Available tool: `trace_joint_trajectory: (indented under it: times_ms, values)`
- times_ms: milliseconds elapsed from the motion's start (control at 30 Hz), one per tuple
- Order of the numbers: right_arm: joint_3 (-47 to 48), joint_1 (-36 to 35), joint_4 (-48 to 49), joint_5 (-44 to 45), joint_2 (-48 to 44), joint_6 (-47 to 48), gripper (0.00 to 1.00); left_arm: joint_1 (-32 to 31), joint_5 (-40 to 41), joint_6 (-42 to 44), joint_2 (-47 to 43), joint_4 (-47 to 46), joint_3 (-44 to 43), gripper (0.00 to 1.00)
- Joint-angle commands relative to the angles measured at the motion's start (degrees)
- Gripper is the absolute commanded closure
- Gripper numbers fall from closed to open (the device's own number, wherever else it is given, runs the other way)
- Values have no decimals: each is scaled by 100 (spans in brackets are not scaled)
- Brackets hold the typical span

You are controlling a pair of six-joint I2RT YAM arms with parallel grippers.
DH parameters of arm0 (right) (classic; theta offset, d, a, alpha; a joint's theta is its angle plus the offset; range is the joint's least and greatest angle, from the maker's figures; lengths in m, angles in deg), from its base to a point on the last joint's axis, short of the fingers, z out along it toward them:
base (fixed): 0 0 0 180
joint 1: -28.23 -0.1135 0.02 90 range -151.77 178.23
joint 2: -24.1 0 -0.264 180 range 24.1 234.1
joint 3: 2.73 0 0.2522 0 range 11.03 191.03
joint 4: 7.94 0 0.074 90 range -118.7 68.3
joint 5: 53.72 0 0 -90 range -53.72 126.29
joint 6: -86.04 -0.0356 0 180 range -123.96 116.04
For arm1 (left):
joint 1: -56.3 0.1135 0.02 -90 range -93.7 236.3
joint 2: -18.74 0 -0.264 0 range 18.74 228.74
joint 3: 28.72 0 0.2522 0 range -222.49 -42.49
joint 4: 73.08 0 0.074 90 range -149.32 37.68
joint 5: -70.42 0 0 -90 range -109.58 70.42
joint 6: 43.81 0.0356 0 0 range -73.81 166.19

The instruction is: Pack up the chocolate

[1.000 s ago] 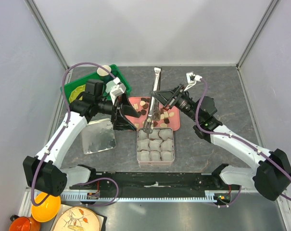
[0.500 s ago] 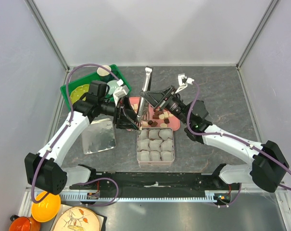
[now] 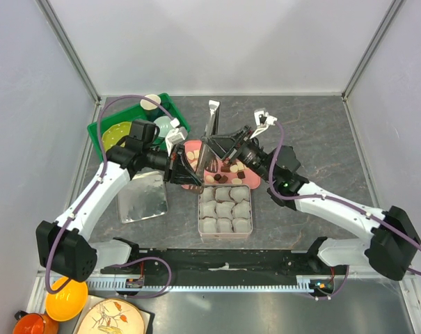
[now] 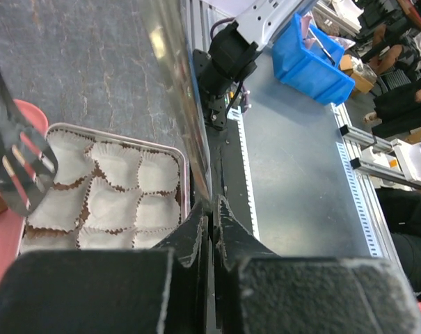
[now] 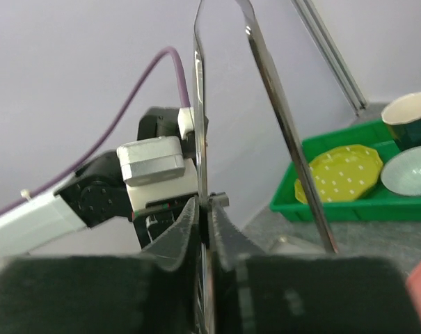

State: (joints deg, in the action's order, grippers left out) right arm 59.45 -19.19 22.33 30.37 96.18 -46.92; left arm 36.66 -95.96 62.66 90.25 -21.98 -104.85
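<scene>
Metal tongs [image 3: 211,124] stand over the pink tray [image 3: 194,149], which holds dark and cream chocolate [image 3: 227,167] pieces. My right gripper [image 3: 213,143] is shut on one thin tong arm [image 5: 197,104]; the other arm [image 5: 287,132] splays off to the right. My left gripper [image 3: 193,175] sits at the tray's left side with its jaws pressed together on a shiny tong arm [image 4: 175,90] that runs into them. A forked tong tip [image 4: 19,163] hangs beside the tin [image 3: 200,209] of grey paper cups [image 4: 113,188].
At the back left, a green bin [image 3: 99,129] holds a yellow plate [image 5: 339,172] and bowls. The tin's lid [image 3: 142,196] lies flat to the left of the tin. A black rail [image 3: 224,261] runs along the near edge.
My left gripper has gone from wide open to shut. The right arm has carried the tongs a little to the left.
</scene>
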Motion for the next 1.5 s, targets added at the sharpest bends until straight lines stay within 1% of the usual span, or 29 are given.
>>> trace_joint_trajectory:
  times_ms: [0,33,67,100,133,167,233,267,300,333,367,433,467,500,567,600,633,800,833,900,933,967,1067,1100,1133,1233,1367,1467]
  values:
    - [474,-4,-1847,-427,-658,928,77,-5,202,690,-260,256,-30,99]
    - [649,4,-2176,-594,-799,1269,71,4,298,726,-277,326,-30,98]
    - [755,22,-2545,-926,-852,1455,57,-5,351,778,-286,352,-38,98]
    - [861,22,-3227,-1068,-922,1588,50,-5,395,883,-304,387,-47,98]
    - [1053,31,-3530,-1270,-958,1728,41,-5,465,963,-286,510,-73,98]
    - [1125,57,-4046,-1437,-1002,2034,26,-5,518,1007,-286,537,-82,98]
    - [1292,83,-4384,-1640,-1081,2229,12,-5,667,1069,-295,590,-126,98]
    - [1336,145,-4812,-1772,-1090,2483,5,-5,729,1095,-312,625,-144,99]
    - [1458,180,-4999,-2051,-1081,2642,2,-5,791,1121,-330,643,-153,98]
    - [1512,224,-5183,-2246,-1064,2818,2,-5,887,1156,-400,677,-196,98]
    - [1582,346,-5620,-2465,-1038,3211,2,-5,949,1235,-435,843,-223,98]
    - [1775,435,-6036,-2729,-1011,3600,2,-14,1167,1560,-523,1133,-346,98]
    - [1837,487,-6386,-2766,-1020,3828,2,-14,1247,1709,-541,1318,-407,99]
    - [1881,505,-6494,-2723,-1098,4161,2,-14,1318,2093,-567,1763,-503,98]
    - [1873,567,-6687,-2468,-1213,4504,2,-14,1467,2482,-664,2144,-548,98]
    - [1838,593,-6706,-2372,-1344,4751,2,-14,1503,2745,-734,2433,-540,98]
    - [1811,654,-6688,-2353,-1397,4840,2,-14,1555,2826,-787,2514,-522,98]
    - [1846,865,-6311,-2915,-1293,4982,2,-31,1504,3090,-972,2883,-443,98]
    - [1855,988,-6223,-3064,-1266,4938,2,-40,1460,3108,-963,2910,-425,98]
    - [1820,1164,-5811,-3686,-1152,4807,2,-49,1302,3117,-998,2937,-408,98]
    - [1794,1365,-5609,-3924,-1126,4527,2,-49,1249,3108,-1007,2945,-390,99]
    - [1741,1445,-5129,-4379,-1047,4385,2,-58,1205,3108,-1024,2945,-381,98]
    - [1680,1665,-4274,-4926,-897,3744,2,-66,1152,3090,-1042,2937,-373,98]
    - [1644,1709,-4036,-5015,-888,3594,2,-58,1152,3099,-1059,2937,-372,99]
    - [1609,1718,-3564,-5094,-862,3262,2,-58,1152,3108,-1060,2937,-355,99]
    - [1609,1736,-2868,-5332,-686,2838,2,-66,1160,3099,-1077,2911,-311,99]
    - [1784,1736,-2356,-5534,-308,2258,2,-66,1143,3020,-1086,2832,-311,98]
    - [1890,1727,-2258,-5579,-115,2178,2,-66,1134,2994,-1095,2822,-329,98]
